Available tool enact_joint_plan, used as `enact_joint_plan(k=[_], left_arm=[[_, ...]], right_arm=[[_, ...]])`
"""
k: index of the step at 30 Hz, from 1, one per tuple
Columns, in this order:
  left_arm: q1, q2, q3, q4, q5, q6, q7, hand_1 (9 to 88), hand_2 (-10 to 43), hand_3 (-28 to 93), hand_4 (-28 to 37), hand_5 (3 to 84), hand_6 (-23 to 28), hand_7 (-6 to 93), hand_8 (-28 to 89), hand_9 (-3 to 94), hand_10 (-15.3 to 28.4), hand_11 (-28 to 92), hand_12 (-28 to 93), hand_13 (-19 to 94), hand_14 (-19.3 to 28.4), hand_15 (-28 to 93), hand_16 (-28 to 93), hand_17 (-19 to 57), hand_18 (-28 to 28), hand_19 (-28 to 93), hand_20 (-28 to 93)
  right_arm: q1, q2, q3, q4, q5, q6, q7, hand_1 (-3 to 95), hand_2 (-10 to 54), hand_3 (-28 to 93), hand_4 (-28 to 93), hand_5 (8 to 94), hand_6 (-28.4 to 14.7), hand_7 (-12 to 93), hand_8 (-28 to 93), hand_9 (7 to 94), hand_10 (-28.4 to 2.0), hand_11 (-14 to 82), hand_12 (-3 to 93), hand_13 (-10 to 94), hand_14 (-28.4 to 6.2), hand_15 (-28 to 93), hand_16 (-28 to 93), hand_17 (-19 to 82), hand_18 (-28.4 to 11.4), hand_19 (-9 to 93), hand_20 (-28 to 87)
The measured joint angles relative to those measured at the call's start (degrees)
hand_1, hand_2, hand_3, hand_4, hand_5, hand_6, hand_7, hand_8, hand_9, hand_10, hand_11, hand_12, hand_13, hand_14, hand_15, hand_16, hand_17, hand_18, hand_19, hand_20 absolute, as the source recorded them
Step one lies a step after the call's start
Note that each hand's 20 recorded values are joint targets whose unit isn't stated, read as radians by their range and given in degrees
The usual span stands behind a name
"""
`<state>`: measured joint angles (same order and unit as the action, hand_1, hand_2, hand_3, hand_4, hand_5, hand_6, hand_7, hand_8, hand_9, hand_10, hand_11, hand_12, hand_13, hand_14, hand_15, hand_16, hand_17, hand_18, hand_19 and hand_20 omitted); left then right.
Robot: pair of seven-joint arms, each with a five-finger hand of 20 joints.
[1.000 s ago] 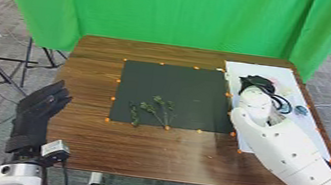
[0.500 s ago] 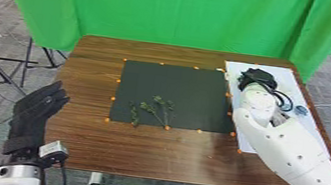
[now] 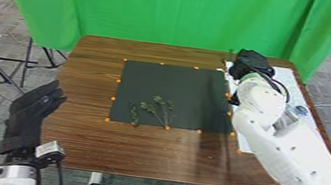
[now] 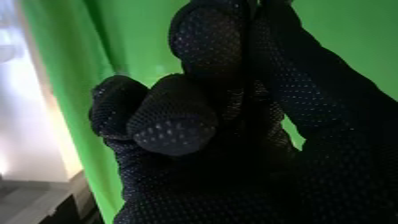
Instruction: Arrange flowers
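1. Right, nearest to me is the brown desk [image 3: 138, 150], stretching out on the near side of the dark mat [image 3: 176, 89] that I use as my landmark.
2. My left hand [image 3: 33, 110] is held up to the left of the mat, well apart from it, fingers loose and fairly straight, nothing in them.
3. Sprigs of greenery [image 3: 150, 109] lie on the mat, towards its near edge and left of its middle.
4. Orange markers [image 3: 167, 128] dot the mat's border.
5. Just beside the mat, on its right, lies a white sheet [image 3: 294, 92], partly covered by my right forearm. A small blue-grey round thing [image 3: 301, 110] sits on that sheet, to the right of the mat.
6. My right hand [image 3: 253, 61] is beyond the mat's far right corner. From the wrist I see its fingers [image 4: 173, 135] curled in; whether anything is pinched between them and the thumb, I cannot tell.
7. Farthest off, a green curtain [image 3: 180, 14] hangs behind the mat and the desk.
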<state>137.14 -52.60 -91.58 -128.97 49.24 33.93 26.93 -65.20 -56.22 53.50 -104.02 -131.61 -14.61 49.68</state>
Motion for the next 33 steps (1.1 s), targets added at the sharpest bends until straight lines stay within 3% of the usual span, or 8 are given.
enact_joint_plan(k=[6, 16, 33], left_arm=[[0.9, -0.22, -1.17, -0.46, 0.53, -0.07, -0.94, 25.9, 5.3, 83, -20.3, 41.7, 11.3, 15.0, -11, 33.6, 19.7, 36, 6, 21, 25.8, 62, -17, -9.3, 20.9, 59, 3], [0.8, -1.25, -1.25, -0.49, 1.63, -0.7, -2.69, 26.0, 5.4, 83, -20.2, 41.7, 11.2, 15.1, -11, 33.4, 19.6, 36, 6, 21, 25.8, 62, -17, -9.4, 20.9, 59, 3], [0.7, -1.99, -1.64, -0.47, 2.03, -1.36, -3.02, 25.9, 5.3, 83, -20.2, 41.7, 11.2, 15.2, -11, 33.5, 19.7, 36, 6, 21, 25.7, 62, -17, -9.4, 20.9, 59, 3]], right_arm=[[-6.6, -0.8, 1.9, -5.5, 0.1, -1.0, 0.1, 50.7, -2.8, 76, -28, 84.0, -5.2, 23, 18, 86.8, -13.5, 48.0, 25.0, 88, -5.5, 71, 22, 57, -22.1, 93, 26], [-13.4, -2.8, 1.9, -6.0, 1.1, -0.9, 2.4, 50.7, -2.9, 76, -27, 84.3, -5.3, 23, 19, 87.0, -13.5, 47.9, 25.1, 88, -5.5, 71, 22, 57, -22.3, 93, 26], [-19.4, -4.1, 0.2, -9.6, 0.7, -1.5, 3.0, 50.6, -3.0, 76, -27, 84.7, -5.3, 23, 18, 87.2, -13.6, 47.8, 25.1, 88, -5.8, 71, 22, 57, -22.6, 93, 27]])
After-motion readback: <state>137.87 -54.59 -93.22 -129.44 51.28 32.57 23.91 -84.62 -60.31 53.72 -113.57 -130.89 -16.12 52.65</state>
